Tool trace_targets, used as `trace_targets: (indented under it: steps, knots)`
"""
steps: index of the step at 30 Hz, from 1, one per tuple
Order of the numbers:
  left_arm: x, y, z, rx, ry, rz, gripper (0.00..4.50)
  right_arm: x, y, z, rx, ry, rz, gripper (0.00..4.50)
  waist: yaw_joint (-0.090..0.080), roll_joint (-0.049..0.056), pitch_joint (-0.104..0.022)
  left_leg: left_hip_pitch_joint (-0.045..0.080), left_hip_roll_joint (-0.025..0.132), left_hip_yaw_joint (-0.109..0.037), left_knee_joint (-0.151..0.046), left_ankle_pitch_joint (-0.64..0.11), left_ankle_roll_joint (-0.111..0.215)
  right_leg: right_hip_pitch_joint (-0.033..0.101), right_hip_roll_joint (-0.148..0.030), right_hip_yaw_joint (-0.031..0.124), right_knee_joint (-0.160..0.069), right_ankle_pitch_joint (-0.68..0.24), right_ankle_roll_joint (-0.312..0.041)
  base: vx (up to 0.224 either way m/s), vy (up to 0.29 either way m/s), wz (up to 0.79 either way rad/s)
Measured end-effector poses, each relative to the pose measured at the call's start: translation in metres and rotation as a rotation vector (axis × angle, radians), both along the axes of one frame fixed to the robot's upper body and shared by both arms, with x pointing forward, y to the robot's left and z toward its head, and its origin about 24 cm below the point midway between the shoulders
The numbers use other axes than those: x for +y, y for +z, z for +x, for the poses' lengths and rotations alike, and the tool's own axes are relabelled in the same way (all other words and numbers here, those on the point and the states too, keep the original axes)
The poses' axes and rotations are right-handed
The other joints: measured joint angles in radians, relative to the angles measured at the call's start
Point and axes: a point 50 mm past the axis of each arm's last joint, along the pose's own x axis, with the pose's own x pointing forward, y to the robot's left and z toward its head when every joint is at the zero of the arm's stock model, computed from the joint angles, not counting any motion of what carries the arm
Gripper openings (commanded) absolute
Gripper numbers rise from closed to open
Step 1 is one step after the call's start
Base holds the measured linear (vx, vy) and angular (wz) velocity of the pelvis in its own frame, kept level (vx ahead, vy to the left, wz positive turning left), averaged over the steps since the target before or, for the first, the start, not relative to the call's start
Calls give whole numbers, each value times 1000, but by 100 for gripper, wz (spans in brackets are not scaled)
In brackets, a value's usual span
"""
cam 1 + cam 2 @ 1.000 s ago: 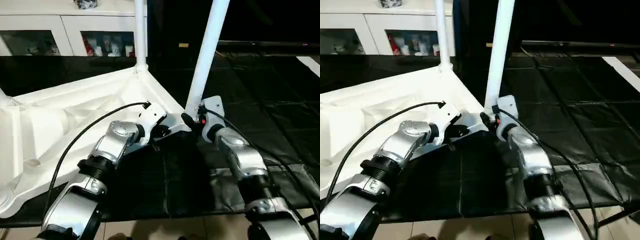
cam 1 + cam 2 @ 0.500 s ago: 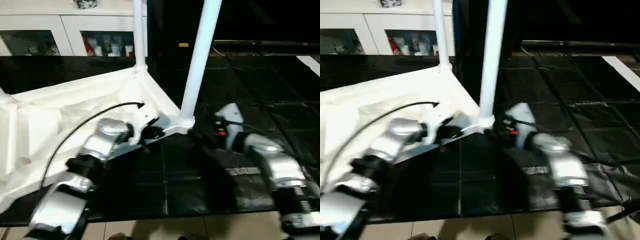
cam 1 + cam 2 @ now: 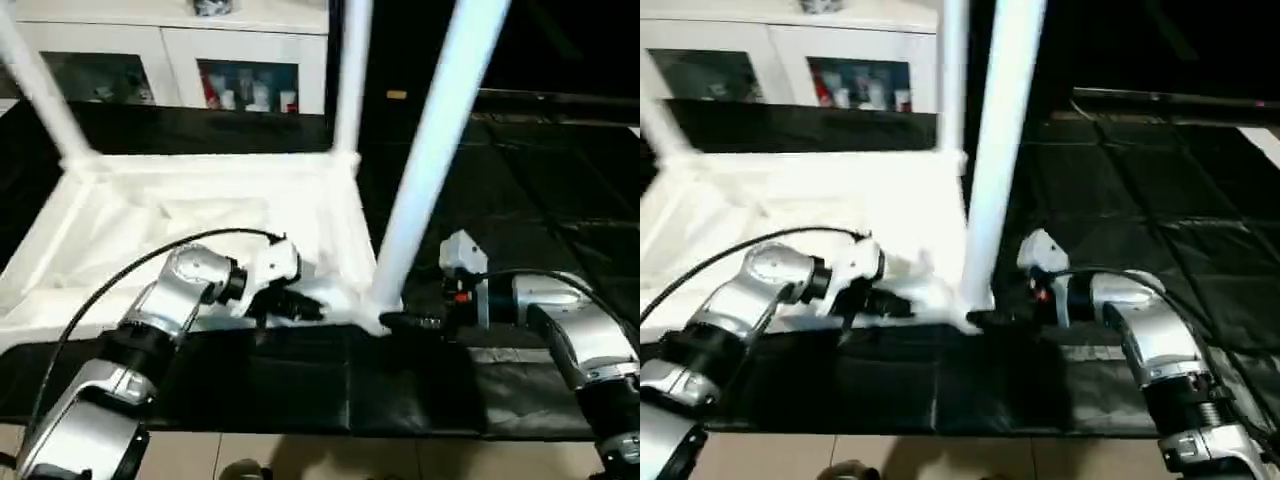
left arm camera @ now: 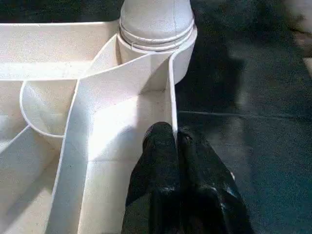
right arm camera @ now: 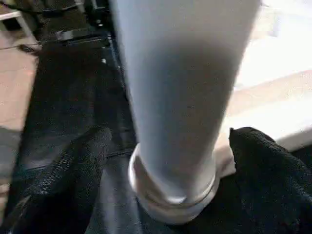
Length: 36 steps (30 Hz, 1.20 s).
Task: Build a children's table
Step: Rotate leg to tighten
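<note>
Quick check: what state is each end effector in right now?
Left end effector: shut on the tabletop's side wall.
Right end effector: open, fingers either side of the table leg.

White glass-door cabinet (image 3: 170, 60) behind; black floor mats (image 3: 560, 190)

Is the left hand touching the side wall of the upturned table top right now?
Touching. In the left wrist view the left hand is shut on the thin side wall of the table top, one finger on each face.

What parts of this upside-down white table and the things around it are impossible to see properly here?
- Tops of the legs: cut off by the upper edge in both eye views.
- Cabinet contents: too small and blurred behind the glass.
- Tabletop near-left corner: cut off by the left edge of the picture.
</note>
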Motion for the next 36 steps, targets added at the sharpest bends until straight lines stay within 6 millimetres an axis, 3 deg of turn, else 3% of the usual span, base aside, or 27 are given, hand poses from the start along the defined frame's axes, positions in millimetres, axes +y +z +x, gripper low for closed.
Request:
trace_targets:
  steps: [8,10,19,36]
  knots:
    - [-3,1,-6,7,-90,21,0,2,-2,-6,63,93,12,338,-2,0,0,0,0,0,1,0,0,0,0,0,0,0,0,0,0,0]
    - [-3,1,-6,8,-101,22,0,3,-1,-7,72,108,23,302,-2,0,0,0,0,0,0,0,0,0,0,0,0,0,0,0,0,0]
    - [-3,1,-7,11,-111,24,0,7,0,-9,77,139,27,223,-1,0,0,0,0,0,1,0,0,0,0,0,0,-1,1,0,0,0]
    - [-3,1,-7,10,-115,25,0,7,0,-9,74,139,26,206,-1,-1,0,0,0,0,1,0,0,0,0,0,0,-1,1,0,0,0]
